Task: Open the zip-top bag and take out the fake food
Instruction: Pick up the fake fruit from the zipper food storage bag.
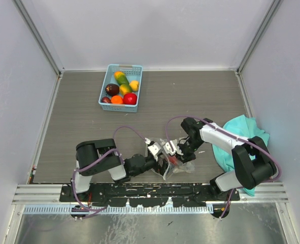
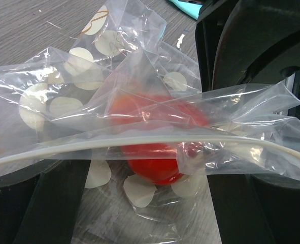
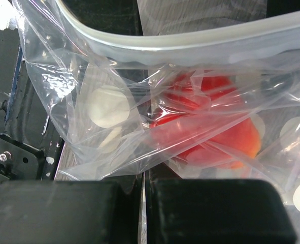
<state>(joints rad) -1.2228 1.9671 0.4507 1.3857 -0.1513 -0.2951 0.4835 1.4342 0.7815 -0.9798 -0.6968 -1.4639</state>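
The clear zip-top bag (image 1: 179,163) with white dots hangs low over the table's near edge, between my two grippers. A red fake food (image 2: 155,165) is inside it and also shows in the right wrist view (image 3: 215,137). My right gripper (image 1: 178,148) is shut on the bag's film (image 3: 89,76), with the film pinched between its jaws (image 3: 145,183). My left gripper (image 1: 158,152) is open, its fingers wide apart (image 2: 147,175). The bag (image 2: 89,76) and its zip strip (image 2: 139,138) stretch across the left fingers. More fake food (image 1: 122,89) lies in the blue basket.
The blue basket (image 1: 104,84) stands at the far middle-left of the table. A teal cloth (image 1: 238,134) lies bunched at the right, beside the right arm, and its corner shows in the left wrist view (image 2: 188,6). Grey walls close in three sides.
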